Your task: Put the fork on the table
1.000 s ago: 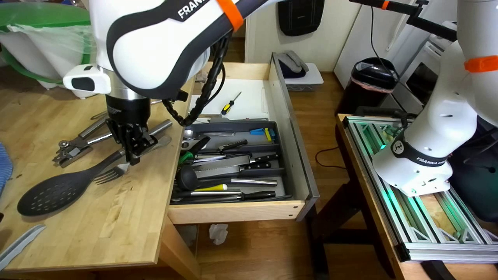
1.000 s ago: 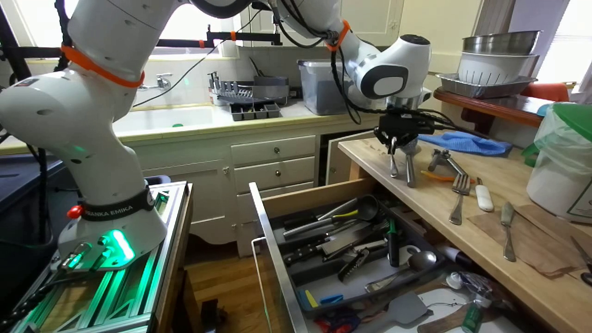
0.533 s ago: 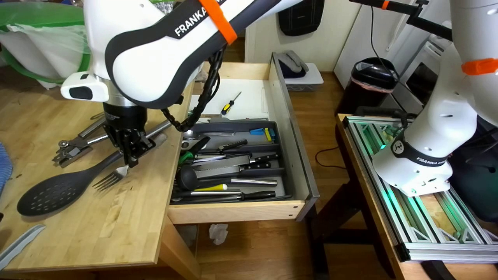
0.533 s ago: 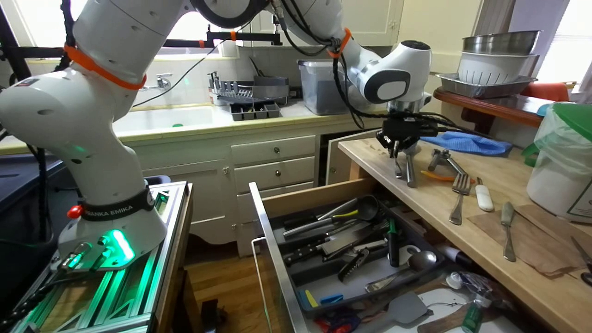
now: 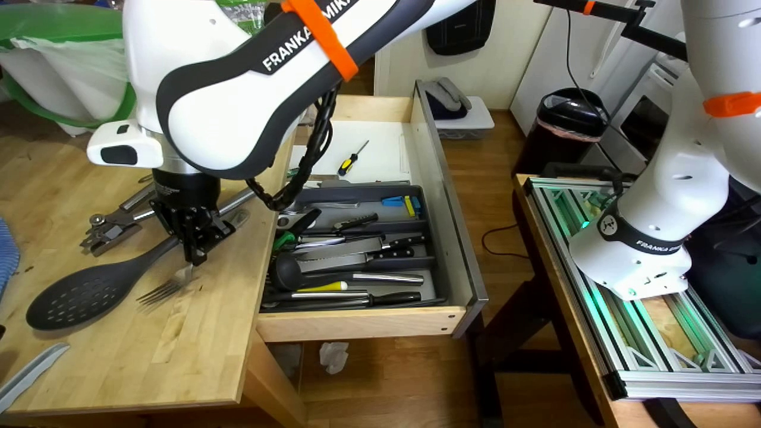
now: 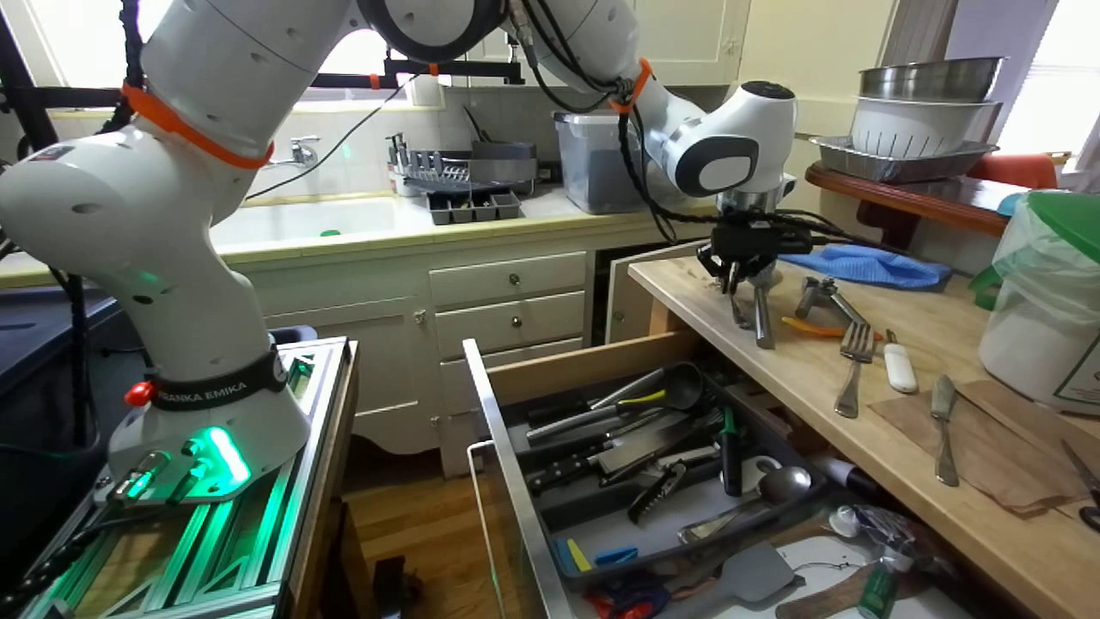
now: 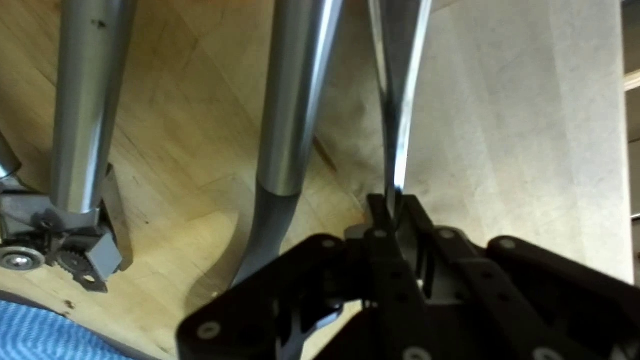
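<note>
In an exterior view, a blue cloth (image 5: 7, 255) is seen at the far left, well apart from the end effector (image 5: 195, 260). To the left of the end effector, the head of a black slotted spoon (image 5: 83, 294) is laid on the pale wooden surface (image 5: 196, 356), its handle partly hidden behind the end effector. A metal can opener (image 5: 116, 223) is set on the same surface, also left of the end effector. The small silver fork (image 5: 178, 278) is grasped by the end effector: in the wrist view its handle is pinched between the two fingertips (image 7: 376, 210), and in an exterior view its tines, blurred, are pointed down and to the left of the end effector. The fork is held low, and whether the surface is touched by the tines cannot be told. To the right of the end effector, past the edge of the surface, a pulled-out drawer (image 5: 362, 327) is seen, where knives (image 5: 345, 247) and a black ladle (image 5: 286, 273) are held in a grey tray (image 5: 368, 192). Beyond the tray, a yellow and black screwdriver (image 5: 349, 163) is laid in the drawer.
</note>
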